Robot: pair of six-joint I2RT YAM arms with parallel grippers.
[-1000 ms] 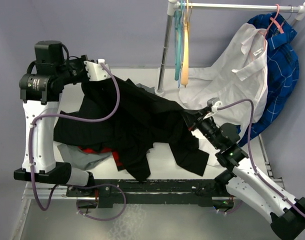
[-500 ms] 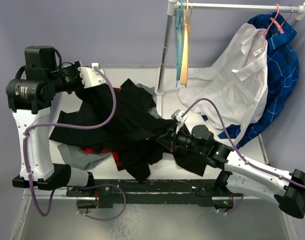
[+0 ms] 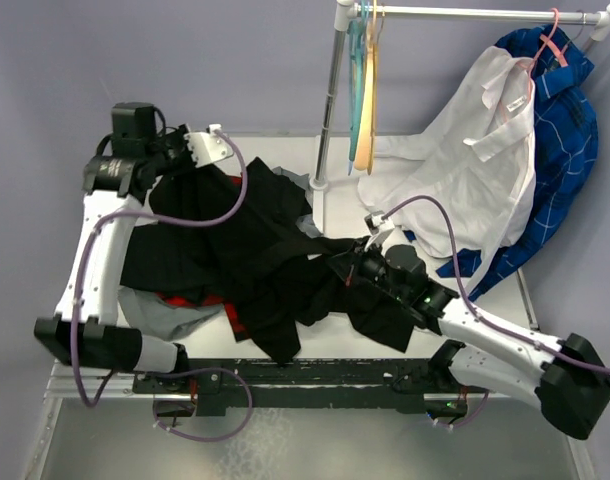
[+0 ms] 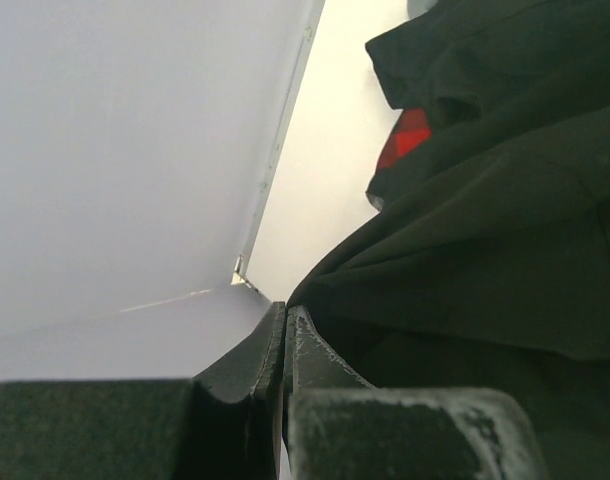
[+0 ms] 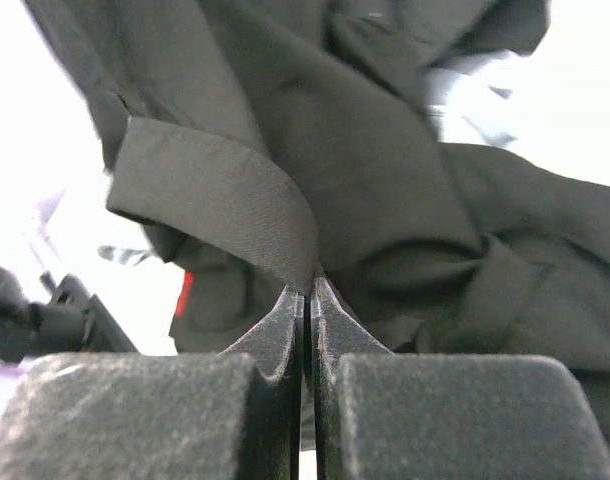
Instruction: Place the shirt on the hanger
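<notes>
The black shirt [image 3: 255, 240] lies bunched across the middle of the table and is lifted at two places. My left gripper [image 3: 220, 165] is at the back left, jaws pressed together [image 4: 286, 308] with the shirt's edge [image 4: 485, 250] running into them. My right gripper [image 3: 337, 270] is at the table's middle right, shut [image 5: 307, 285] on a fold of the shirt [image 5: 225, 200]. The yellow-orange hanger [image 3: 368, 95] hangs on the rail at the back, apart from both grippers.
A teal hanger [image 3: 355, 80] hangs beside the yellow-orange one on the rail [image 3: 465, 12]. A white shirt [image 3: 475, 160] and a blue garment [image 3: 565, 150] hang at the right. A red plaid garment [image 3: 200, 300] and grey cloth [image 3: 165, 318] lie under the shirt. The rail's post [image 3: 328, 110] stands at the back.
My left arm has swung right and lowered, keeping the shirt's edge. My right gripper came left to the table's middle with its fold, then drew slightly back to the right.
</notes>
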